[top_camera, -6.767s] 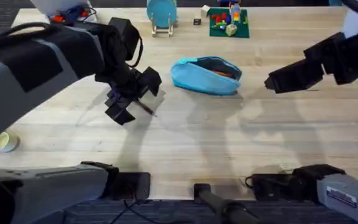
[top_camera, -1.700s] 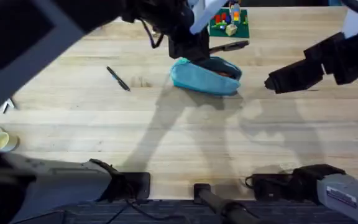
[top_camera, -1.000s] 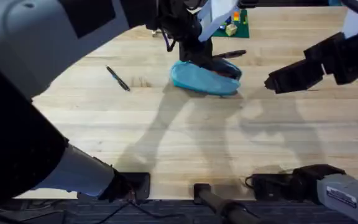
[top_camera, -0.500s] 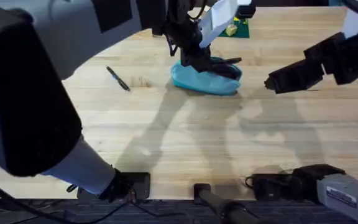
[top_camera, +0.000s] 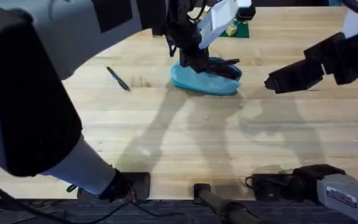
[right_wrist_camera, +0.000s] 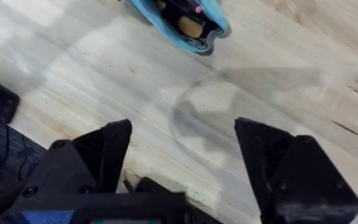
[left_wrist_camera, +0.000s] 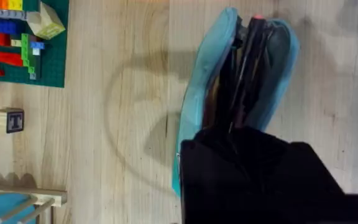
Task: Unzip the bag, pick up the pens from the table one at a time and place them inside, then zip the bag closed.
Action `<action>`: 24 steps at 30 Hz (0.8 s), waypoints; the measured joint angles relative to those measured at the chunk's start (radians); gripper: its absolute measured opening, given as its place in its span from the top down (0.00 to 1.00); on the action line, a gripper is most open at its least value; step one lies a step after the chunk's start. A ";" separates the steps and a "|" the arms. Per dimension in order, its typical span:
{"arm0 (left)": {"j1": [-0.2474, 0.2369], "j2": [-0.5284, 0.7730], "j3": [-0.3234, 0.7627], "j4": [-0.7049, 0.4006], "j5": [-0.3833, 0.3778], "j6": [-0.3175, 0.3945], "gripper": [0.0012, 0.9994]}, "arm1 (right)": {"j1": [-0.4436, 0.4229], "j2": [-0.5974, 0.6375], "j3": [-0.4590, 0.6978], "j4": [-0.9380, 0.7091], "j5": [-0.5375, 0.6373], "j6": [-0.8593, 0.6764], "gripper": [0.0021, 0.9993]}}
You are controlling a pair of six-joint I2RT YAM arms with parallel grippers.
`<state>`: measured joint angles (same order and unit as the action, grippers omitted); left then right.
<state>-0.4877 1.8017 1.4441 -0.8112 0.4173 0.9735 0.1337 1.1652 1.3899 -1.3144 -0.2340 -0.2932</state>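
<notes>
The table (top_camera: 185, 143) is pale butcher-block, plank stripes running across it, with a green brick plate (top_camera: 229, 25) along its far edge at about 12 o'clock and a wooden letter block (left_wrist_camera: 6, 120) showing in my left wrist view. A blue disc on a wooden stand (left_wrist_camera: 11, 204) sits beside that.

The bag (top_camera: 205, 78) lies a little past the table's centre, toward 12 o'clock, unzipped — its mouth gapes along the top. My left gripper (top_camera: 194, 61) hangs right over the bag's middle, its fingers pinching a pen (top_camera: 224, 63) that slants out across the opening toward 3 o'clock. In my left wrist view the dark fingers partly hide the bag's (left_wrist_camera: 229, 93) near end and the pen's dark length runs down into the open slot; how deep its tip lies I cannot tell.

The second pen (top_camera: 118, 78) rests flat on the table at about 9 o'clock from the bag, well apart from it, slanted.

My right gripper (top_camera: 272, 82) hovers off at 3 o'clock from the bag, near but not touching. Its fingers (right_wrist_camera: 104, 155) stand spread wide with nothing between them — in that wrist view the bag's open end (right_wrist_camera: 185, 22) shows something tan and a pink spot inside.
</notes>
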 joint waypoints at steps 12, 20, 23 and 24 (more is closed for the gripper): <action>0.000 0.000 0.001 0.000 -0.013 0.007 0.01 | 0.000 0.000 0.000 0.000 0.000 0.000 0.00; 0.000 0.000 0.001 0.029 -0.014 0.007 0.01 | 0.000 0.000 0.000 0.000 0.000 0.000 0.00; 0.000 0.000 0.001 0.048 -0.014 0.007 0.01 | 0.000 0.000 0.000 0.000 0.000 0.000 0.00; 0.000 0.000 0.001 0.049 -0.015 0.006 0.01 | 0.000 0.000 0.000 0.000 0.000 0.000 0.00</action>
<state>-0.4877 1.8015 1.4452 -0.7624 0.4026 0.9798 0.1337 1.1652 1.3899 -1.3144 -0.2340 -0.2932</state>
